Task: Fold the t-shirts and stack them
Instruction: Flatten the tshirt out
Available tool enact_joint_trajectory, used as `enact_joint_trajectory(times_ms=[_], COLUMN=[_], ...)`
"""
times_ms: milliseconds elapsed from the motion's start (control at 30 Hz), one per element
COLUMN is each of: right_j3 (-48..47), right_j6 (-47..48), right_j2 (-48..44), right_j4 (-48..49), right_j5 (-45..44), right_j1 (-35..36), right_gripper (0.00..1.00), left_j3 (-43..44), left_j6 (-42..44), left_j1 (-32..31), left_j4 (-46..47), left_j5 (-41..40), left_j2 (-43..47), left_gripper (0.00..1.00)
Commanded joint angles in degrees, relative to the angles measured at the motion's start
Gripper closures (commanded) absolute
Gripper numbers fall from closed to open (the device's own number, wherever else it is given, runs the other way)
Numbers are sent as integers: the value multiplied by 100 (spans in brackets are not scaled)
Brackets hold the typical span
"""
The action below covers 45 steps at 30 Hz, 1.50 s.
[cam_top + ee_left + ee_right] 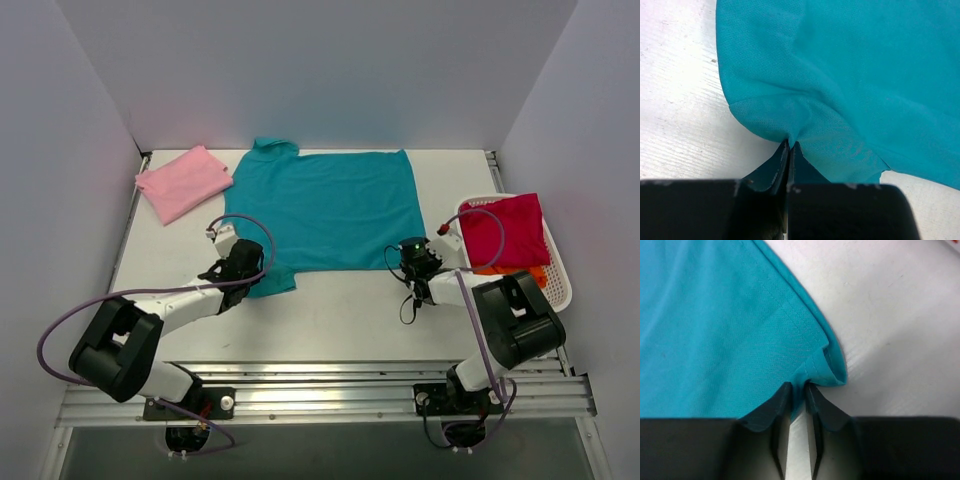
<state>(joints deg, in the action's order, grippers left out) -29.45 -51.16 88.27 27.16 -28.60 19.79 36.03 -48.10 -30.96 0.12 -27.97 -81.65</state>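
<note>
My left pincer and right pincer each nip the teal t-shirt by thin edges; I judge uneven lifting could slip one free.

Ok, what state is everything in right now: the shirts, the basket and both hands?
teal t-shirt: spread flat on the table, pinched at both near corners.
light pink t-shirt: folded, far left corner.
magenta t-shirt: unfolded, bunched in the basket.
orange t-shirt: under the magenta one, mostly hidden.
basket: upright, holding two shirts.
left hand: shut on the teal t-shirt.
right hand: shut on its hem corner.
</note>
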Motion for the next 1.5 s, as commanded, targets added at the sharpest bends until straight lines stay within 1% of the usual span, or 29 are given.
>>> enact_joint_trajectory(times_ms=[0,67,233,333,367,400,433,467,500,533,567,667,767,1033,1167,1267,1300,1367,1400,1433,1467], right_j3=[-96,-78,1,159,220,247,290,352,448,510,493,396,423,554,607,677,712,800,888,923,967], right_j6=[-8,-8,-43,-52,-52,-78,-87,-88,-122,-105,-183,-307,-360,-360,-404,-492,-527,-562,-580,-614,-624], right_j2=[208,200,42,-336,-458,-747,-906,-1082,-1414,-1522,-1619,-1909,-2173,-2534,-2692,-2806,-2859,-2894,-2920,-2929,-2947], right_j4=[-115,-105,-166,-351,-517,-632,-746,-973,-967,-897,-1131,-1536,-1749,-2065,-2170,-2259,-2259,-2259,-2250,-2233,-2215], right_j5=[91,57,109,144,144,109,92,74,83,265,267,57,-5,91,285,311,346,364,364,355,364], right_j1=[-46,-37,-37,7,25,77,95,104,113,130,182,464,578,631,736,851,894,939,948,965,965], right_gripper=[89,100,100,100,100,100,100,100,100,100,100,100,100,100,100,100,100,100,100,100,100], left_j3=[-26,-43,-105,-132,-131,-123,-131,-149,-158,-167,-201,-447,-659,-641,-588,-685,-850,-1053,-1237,-1300,-1335], left_j6=[-51,-51,-138,-279,-358,-411,-455,-481,-499,-534,-543,-595,-666,-701,-640,-622,-596,-665,-683,-762,-815], left_j1=[64,99,90,-76,-286,-392,-472,-559,-578,-595,-604,-630,-631,-631,-631,-648,-639,-666,-709,-744,-771], left_j4=[14,49,-3,-661,-819,-1177,-1329,-1435,-1732,-1865,-1954,-2130,-2209,-2245,-2253,-2096,-2017,-1894,-1797,-1796,-1953], left_j5=[-174,-165,-183,-218,-305,-489,-525,-526,-491,-482,-456,-385,-438,-324,-61,317,562,722,783,810,767], left_j2=[132,105,192,640,989,1184,1360,1719,1896,2063,2370,2828,2953,2900,2944,3049,3093,3198,3234,3243,3269], left_gripper=[98,98,98,98,98,98,98,98,98,98,98,98,98,98,98,98,92,76,64,39,32])
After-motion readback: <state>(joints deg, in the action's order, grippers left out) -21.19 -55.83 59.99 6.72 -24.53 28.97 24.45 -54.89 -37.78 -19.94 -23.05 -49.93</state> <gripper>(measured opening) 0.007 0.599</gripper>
